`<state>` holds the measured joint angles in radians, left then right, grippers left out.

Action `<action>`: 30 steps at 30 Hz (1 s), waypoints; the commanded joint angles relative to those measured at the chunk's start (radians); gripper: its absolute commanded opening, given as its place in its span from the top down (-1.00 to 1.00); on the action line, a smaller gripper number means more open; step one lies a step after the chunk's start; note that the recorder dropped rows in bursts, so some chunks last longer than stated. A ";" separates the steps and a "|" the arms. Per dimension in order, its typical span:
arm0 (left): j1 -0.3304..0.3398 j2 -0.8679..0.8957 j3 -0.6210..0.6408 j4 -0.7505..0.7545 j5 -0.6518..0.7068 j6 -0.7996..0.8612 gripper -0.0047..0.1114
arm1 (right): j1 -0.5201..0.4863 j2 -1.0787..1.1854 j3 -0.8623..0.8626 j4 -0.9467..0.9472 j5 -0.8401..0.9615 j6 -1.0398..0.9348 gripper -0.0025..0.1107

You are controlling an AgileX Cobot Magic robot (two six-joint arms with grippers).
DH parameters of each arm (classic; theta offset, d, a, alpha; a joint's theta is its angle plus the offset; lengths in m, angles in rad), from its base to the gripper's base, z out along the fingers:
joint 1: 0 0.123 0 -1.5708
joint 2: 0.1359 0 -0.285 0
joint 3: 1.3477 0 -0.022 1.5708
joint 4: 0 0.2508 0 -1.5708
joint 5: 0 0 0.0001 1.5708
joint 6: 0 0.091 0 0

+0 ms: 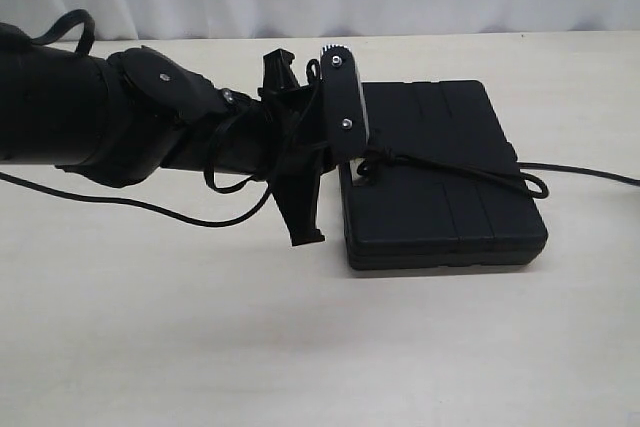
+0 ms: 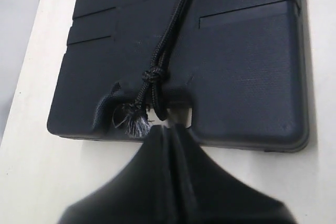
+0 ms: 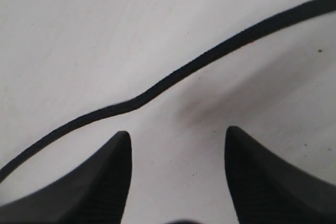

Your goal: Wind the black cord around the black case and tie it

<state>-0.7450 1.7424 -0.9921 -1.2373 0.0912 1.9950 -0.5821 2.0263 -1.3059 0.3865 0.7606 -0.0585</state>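
Matte plastic, the black case [image 1: 440, 197] lies flat on the table [image 1: 180, 327]. The black cord [image 2: 170, 35] crosses its lid and shows a knot [image 2: 153, 74] by the handle cutout [image 2: 177, 109]. Our left gripper [image 2: 167, 128] is clamped tight there, pinching nothing. Our right gripper [image 3: 177, 134] is half open and empty above the trailing cord. We judge it should straddle that strand squarely, close firmly, then pull steadily so the knot cinches without dragging the case.
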 commanded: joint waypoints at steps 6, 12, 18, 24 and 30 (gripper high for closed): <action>0.001 -0.008 0.002 -0.012 -0.024 -0.004 0.92 | -0.007 0.055 -0.007 0.062 -0.075 0.020 0.05; 0.001 -0.008 0.002 -0.012 -0.034 -0.004 0.92 | 0.004 0.117 -0.058 0.069 -0.068 0.018 0.05; 0.001 -0.008 0.002 -0.012 -0.057 -0.004 0.92 | 0.075 0.175 -0.127 0.054 -0.060 0.016 0.05; 0.001 -0.008 0.002 -0.012 -0.057 -0.004 0.92 | 0.154 0.214 -0.175 0.001 -0.030 0.014 0.05; 0.001 -0.008 0.002 -0.012 -0.057 -0.004 0.92 | 0.278 0.284 -0.206 -0.184 -0.002 0.044 0.55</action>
<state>-0.7450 1.7424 -0.9921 -1.2373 0.0400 1.9950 -0.3518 2.2438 -1.5282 0.2720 0.7238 -0.0367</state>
